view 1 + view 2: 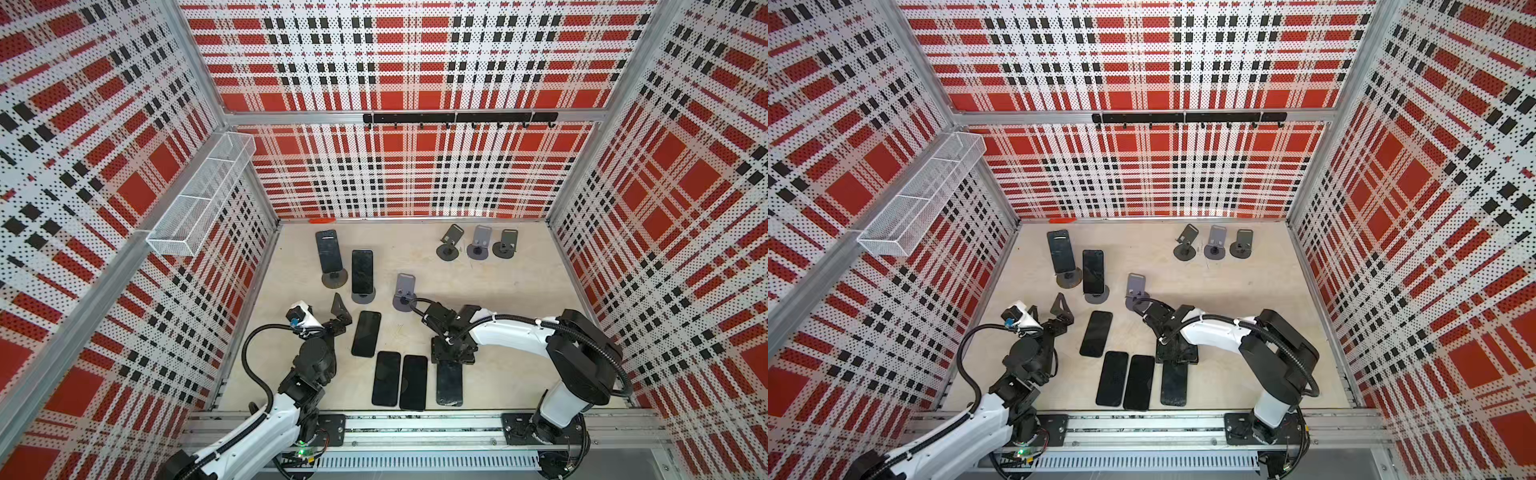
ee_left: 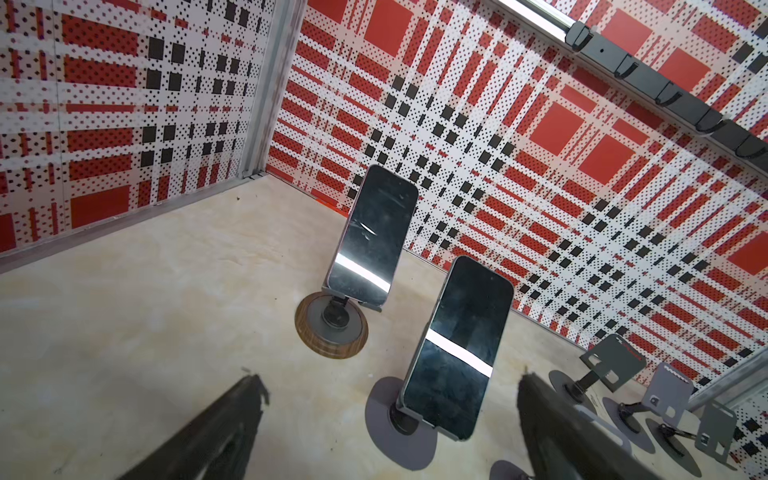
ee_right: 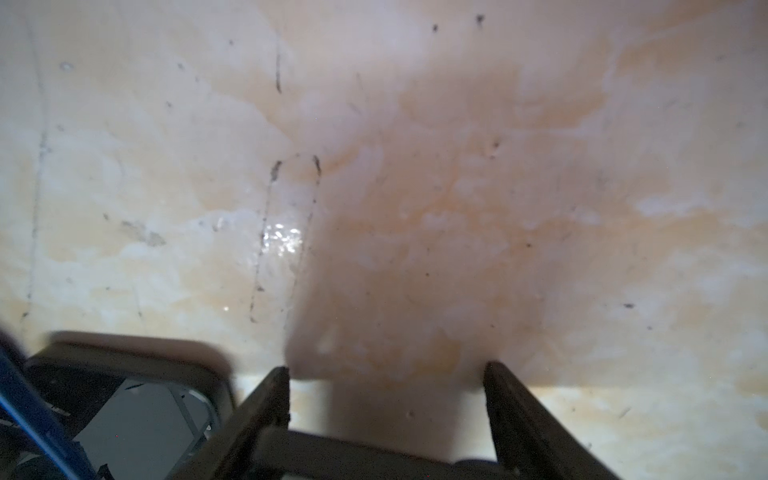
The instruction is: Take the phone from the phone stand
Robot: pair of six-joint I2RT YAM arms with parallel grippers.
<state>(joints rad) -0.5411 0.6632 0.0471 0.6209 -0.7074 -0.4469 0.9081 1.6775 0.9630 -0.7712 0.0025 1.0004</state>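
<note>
Table [image 1: 499,360]: pale, scuffed. Your left gripper [image 2: 388,378] gapes wide, facing two stand phones [image 2: 457,345] back left. Your right gripper [image 3: 386,368] sits narrowed across the phone [image 1: 449,386], front centre, just right of the flat phones [image 1: 386,378]; still lying, not lifted. One bare stand [image 1: 405,291] near behind.

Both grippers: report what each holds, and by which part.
The right gripper looks clamped on the rightmost flat phone, jaws across its side edges at its far end. The left gripper, jaws wide apart, holds nothing.
</note>
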